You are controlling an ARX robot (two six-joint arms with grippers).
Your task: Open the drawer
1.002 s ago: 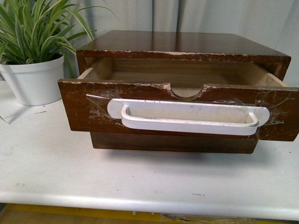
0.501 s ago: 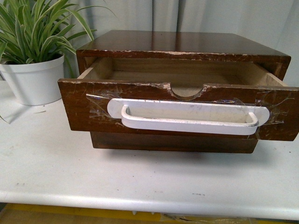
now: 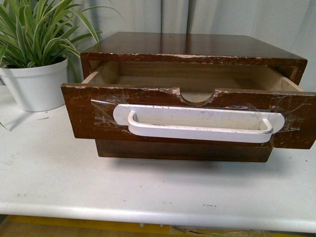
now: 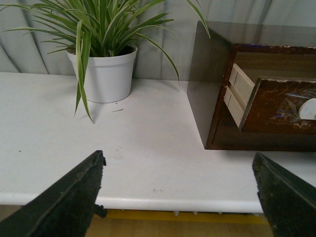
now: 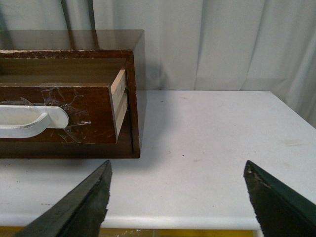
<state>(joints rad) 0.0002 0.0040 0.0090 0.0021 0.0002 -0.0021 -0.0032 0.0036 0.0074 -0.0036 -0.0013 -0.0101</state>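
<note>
Dark-brown drawer [image 3: 190, 116] sitting pulled out of cabinet [image 3: 192, 47] on white table [image 3: 148, 187], front view, no arms showing. Left wrist: left gripper [image 4: 180, 192] spread wide, empty, hovering off drawer's left end. Right wrist: right gripper [image 5: 177, 197] gaping, empty, drawer lying well apart.

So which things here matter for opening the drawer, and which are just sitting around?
Part of the job:
- shallow dark-brown wooden drawer, already pulled out
- its long white bar handle, taped on
- dark wooden cabinet box housing it

Just lying about:
- green striped plant in a white pot
- white table
- pale curtain
</note>
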